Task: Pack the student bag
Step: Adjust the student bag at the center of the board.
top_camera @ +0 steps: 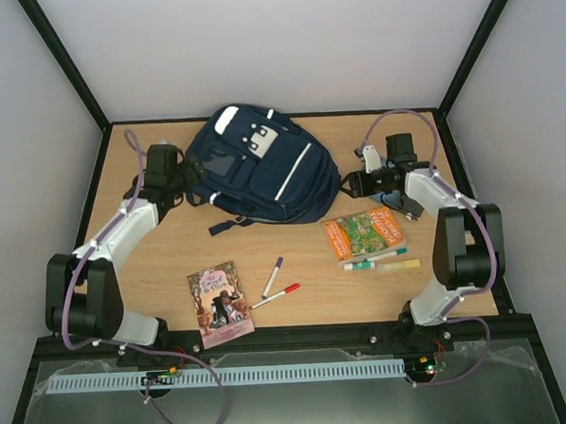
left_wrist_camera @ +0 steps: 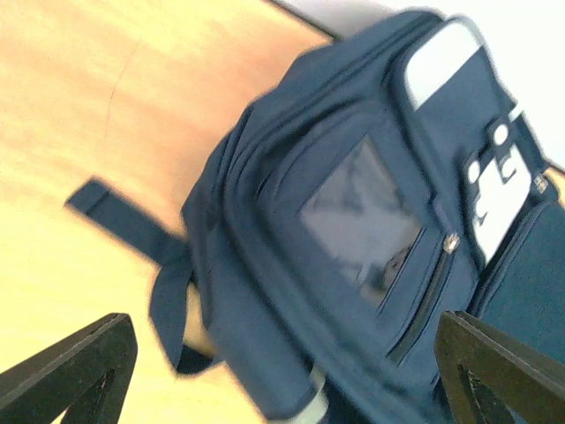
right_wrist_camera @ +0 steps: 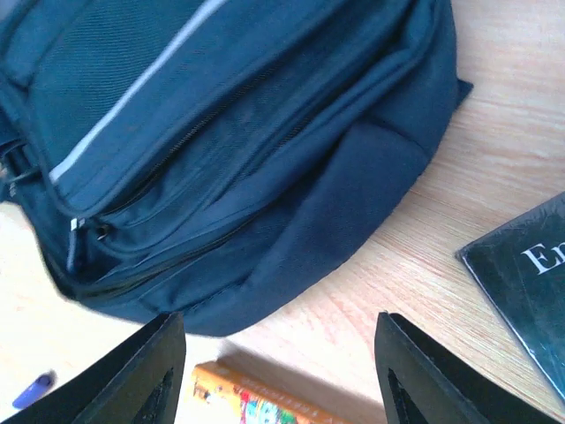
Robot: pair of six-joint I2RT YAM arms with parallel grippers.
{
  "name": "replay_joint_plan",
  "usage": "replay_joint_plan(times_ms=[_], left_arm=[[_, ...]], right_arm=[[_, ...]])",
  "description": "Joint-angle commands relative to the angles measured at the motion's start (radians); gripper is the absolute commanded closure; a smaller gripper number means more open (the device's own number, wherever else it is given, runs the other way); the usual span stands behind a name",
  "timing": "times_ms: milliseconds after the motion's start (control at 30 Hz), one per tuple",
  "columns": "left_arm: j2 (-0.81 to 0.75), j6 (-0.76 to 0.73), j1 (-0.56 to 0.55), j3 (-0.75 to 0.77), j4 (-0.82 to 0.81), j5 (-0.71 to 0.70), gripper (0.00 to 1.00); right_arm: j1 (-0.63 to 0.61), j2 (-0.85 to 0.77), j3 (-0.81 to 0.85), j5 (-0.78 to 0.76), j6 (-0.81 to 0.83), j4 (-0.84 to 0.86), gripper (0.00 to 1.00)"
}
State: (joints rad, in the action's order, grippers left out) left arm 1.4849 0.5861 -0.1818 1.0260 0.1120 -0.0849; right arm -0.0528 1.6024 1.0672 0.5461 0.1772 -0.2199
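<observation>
The student bag [top_camera: 262, 166], a large navy backpack with a thin white stripe and white patches, lies at the back middle of the table. My left gripper [top_camera: 188, 176] is at its left side. In the left wrist view its jaws [left_wrist_camera: 287, 380] stand wide open, with the bag's clear-window front pocket [left_wrist_camera: 362, 221] and a dark strap [left_wrist_camera: 124, 221] ahead of them. My right gripper [top_camera: 354, 183] is at the bag's right edge, open [right_wrist_camera: 282, 371], holding nothing; the bag's bottom corner [right_wrist_camera: 291, 221] lies just beyond its fingers.
An orange picture book [top_camera: 364, 234] lies right of centre, with a green marker and a yellow marker [top_camera: 381, 261] below it. A pink book [top_camera: 219, 303] sits near the front left, beside a blue pen [top_camera: 273, 271] and a red pen [top_camera: 278, 295]. A dark book [right_wrist_camera: 530, 283] lies by the right gripper.
</observation>
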Motion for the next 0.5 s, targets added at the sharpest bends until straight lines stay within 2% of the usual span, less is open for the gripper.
replay_joint_plan(times_ms=[0,133,233,333,467], left_arm=[[-0.065,0.069,0.004,-0.143,0.054,0.045,0.05],[-0.084,0.085,0.004,-0.217,0.019,0.097,0.08],[-0.051,0.079,0.004,-0.224,-0.004,0.145,0.13],[0.004,0.094,0.004,-0.221,-0.041,0.177,0.13],[0.098,0.110,0.004,-0.195,-0.074,0.213,0.13]], right_arm=[[-0.004,0.118,0.084,-0.015,-0.106,-0.053,0.42],[-0.009,0.217,0.165,0.058,-0.172,-0.052,0.41],[-0.023,0.277,0.201,0.085,-0.217,-0.045,0.38],[-0.049,0.320,0.221,0.088,-0.246,-0.045,0.38],[-0.083,0.364,0.230,0.085,-0.272,-0.044,0.45]])
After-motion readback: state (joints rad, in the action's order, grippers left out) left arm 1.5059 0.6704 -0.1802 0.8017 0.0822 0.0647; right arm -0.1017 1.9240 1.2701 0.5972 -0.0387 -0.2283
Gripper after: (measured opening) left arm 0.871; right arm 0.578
